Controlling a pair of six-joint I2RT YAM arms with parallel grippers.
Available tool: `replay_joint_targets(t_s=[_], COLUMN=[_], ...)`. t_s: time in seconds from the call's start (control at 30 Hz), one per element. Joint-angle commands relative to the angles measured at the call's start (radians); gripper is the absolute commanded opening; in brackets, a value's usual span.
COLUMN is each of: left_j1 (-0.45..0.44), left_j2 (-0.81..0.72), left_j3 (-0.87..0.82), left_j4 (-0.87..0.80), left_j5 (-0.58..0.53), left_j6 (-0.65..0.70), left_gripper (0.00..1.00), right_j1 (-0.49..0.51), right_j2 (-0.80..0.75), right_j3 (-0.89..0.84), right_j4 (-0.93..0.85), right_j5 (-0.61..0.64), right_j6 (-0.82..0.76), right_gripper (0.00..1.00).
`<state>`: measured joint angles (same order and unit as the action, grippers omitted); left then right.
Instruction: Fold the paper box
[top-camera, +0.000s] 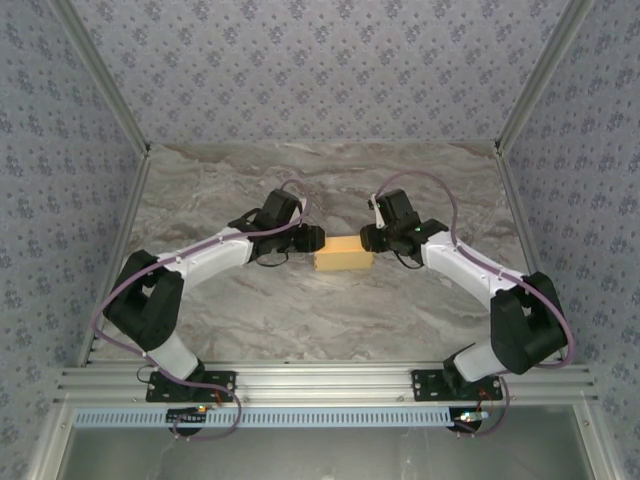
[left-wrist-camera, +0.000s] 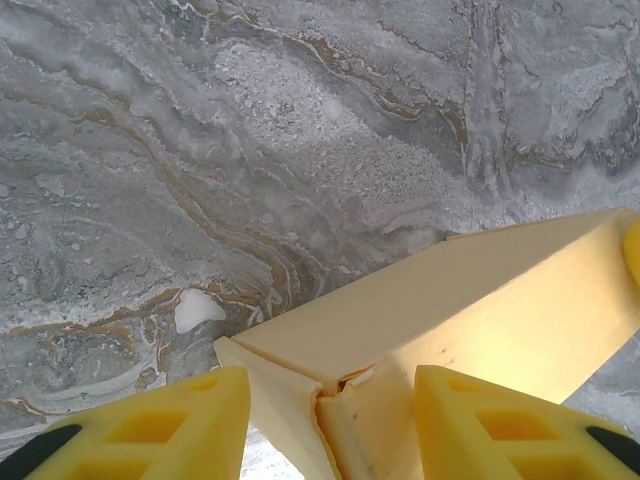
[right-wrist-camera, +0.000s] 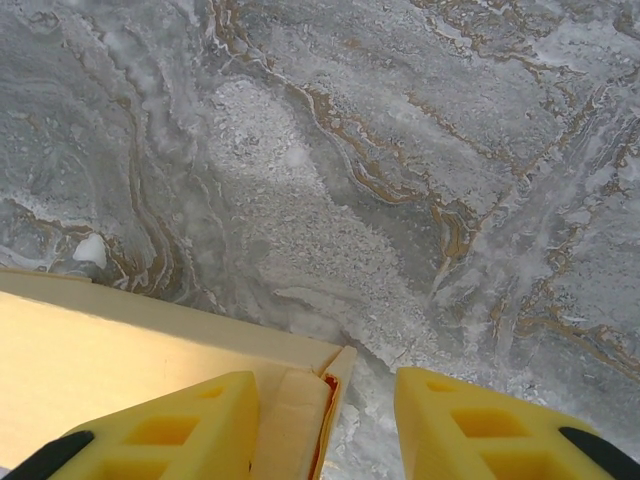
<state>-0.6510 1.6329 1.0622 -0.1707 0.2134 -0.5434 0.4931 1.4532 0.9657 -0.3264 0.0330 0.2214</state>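
The paper box (top-camera: 343, 254) is a small yellow-orange rectangular box lying on the marble table between my two grippers. My left gripper (top-camera: 314, 239) is at its left end and my right gripper (top-camera: 368, 239) at its right end. In the left wrist view the box (left-wrist-camera: 450, 300) points its folded end flaps between the yellow fingers (left-wrist-camera: 190, 425) of the left gripper (left-wrist-camera: 330, 385), with a thin gap beside the left finger. In the right wrist view the box (right-wrist-camera: 100, 350) ends in a loose side flap (right-wrist-camera: 335, 400). The right gripper (right-wrist-camera: 328, 385) is open, one finger (right-wrist-camera: 190, 430) over the box end, the other out over bare marble.
The grey-brown marble table (top-camera: 330, 320) stretches all round the box. An aluminium rail (top-camera: 320, 385) runs along the near edge by the arm bases, and patterned walls with metal posts (top-camera: 120, 120) close in the sides and back.
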Motion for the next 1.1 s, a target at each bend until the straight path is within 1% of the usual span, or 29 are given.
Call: replay_joint_targets(t_s=[0.0,0.17,0.3,0.5,0.73,0.87,1.0,1.07], left_j1=[-0.012,-0.011,-0.012,-0.012,-0.009,-0.008,-0.007,-0.007], left_j2=[0.008,0.012,0.005,-0.038,-0.095,-0.1,-0.08,-0.066], left_j3=[-0.038,-0.07,-0.062,-0.033,-0.093,-0.133,-0.149,-0.151], left_j4=[-0.015,0.014,0.025,0.031,0.085,0.112,0.117,0.118], left_j5=[-0.009,-0.017,-0.007,-0.01,0.024,0.049,0.053,0.059], left_j6=[-0.007,-0.019,-0.018,-0.011,-0.038,-0.065,-0.073,-0.074], left_gripper=[0.46,0.48,0.5,0.58,0.65,0.62,0.53,0.47], right_j1=[-0.009,-0.025,-0.037,-0.038,-0.038,-0.038,-0.038,-0.043], right_j2=[0.0,-0.001,-0.007,-0.029,-0.031,-0.031,-0.03,-0.03], right_j3=[-0.056,-0.105,-0.119,-0.09,-0.103,-0.102,-0.086,-0.072], right_j4=[-0.045,-0.02,-0.003,-0.006,0.0,0.001,-0.008,-0.016], right_j5=[-0.002,-0.049,-0.095,-0.111,-0.111,-0.109,-0.111,-0.132], right_j6=[0.019,0.022,0.027,0.029,0.032,0.032,0.027,0.023], right_gripper=[0.41,0.4,0.4,0.4,0.4,0.4,0.41,0.42])
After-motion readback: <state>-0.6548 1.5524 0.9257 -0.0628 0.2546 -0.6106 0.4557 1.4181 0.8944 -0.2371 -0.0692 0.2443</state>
